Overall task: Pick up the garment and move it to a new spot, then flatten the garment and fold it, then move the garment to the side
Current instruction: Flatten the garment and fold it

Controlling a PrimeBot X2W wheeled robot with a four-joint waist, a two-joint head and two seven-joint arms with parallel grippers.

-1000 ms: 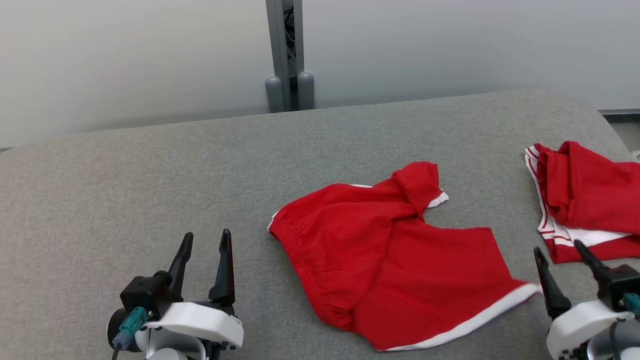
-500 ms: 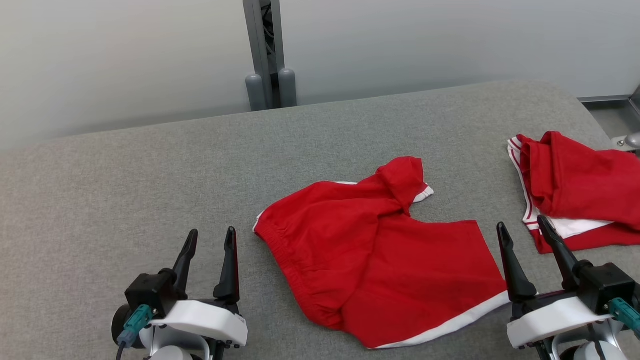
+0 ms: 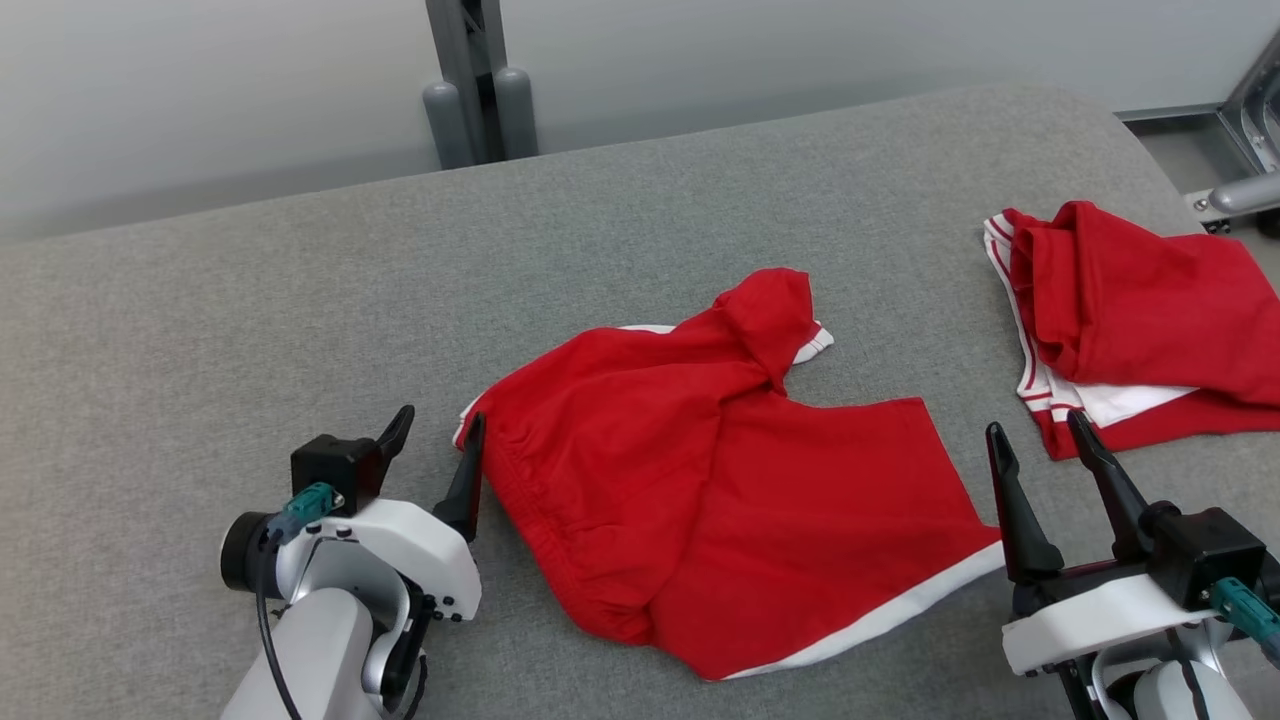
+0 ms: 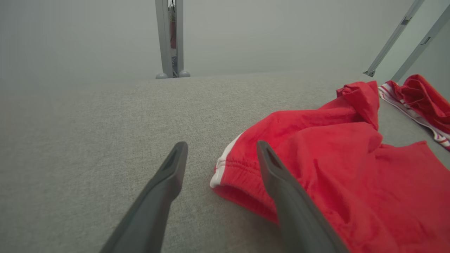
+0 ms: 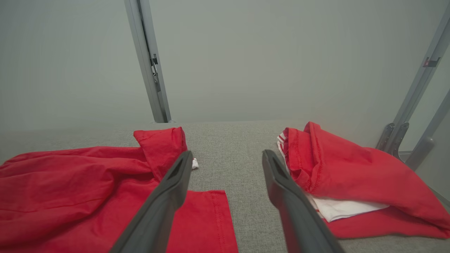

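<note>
red cloth shorts with a white hem band [image 3: 720, 480] lie crumpled near the middle of the grey fabric-covered table [image 3: 250, 330]. the elastic waistband is turned toward the robot's left, one leg is spread flat toward its right, and the other leg is bunched into a small peak on the far side. the left gripper [image 3: 441, 416] sits low over the table at the waistband end, its two dark fingers standing well apart with nothing between them. the finger nearer the garment has its tip just beside the white-trimmed corner of the waistband; whether it touches the cloth i cannot tell. in the left wrist view that finger overlaps the gathered red edge while the other finger is over bare grey fabric. the right gripper [image 3: 1033, 424] is at the opposite end, just beside the corner of the flat leg's white hem, fingers likewise spread wide and holding nothing. in the right wrist view its gap frames bare table between the shorts and a second heap of red and white striped clothing [image 3: 1130, 300], which rests near the table's right edge, apart from the shorts. a grey metal post [image 3: 478, 80] stands behind the table's far edge against a pale wall [image 3: 200, 100].
</note>
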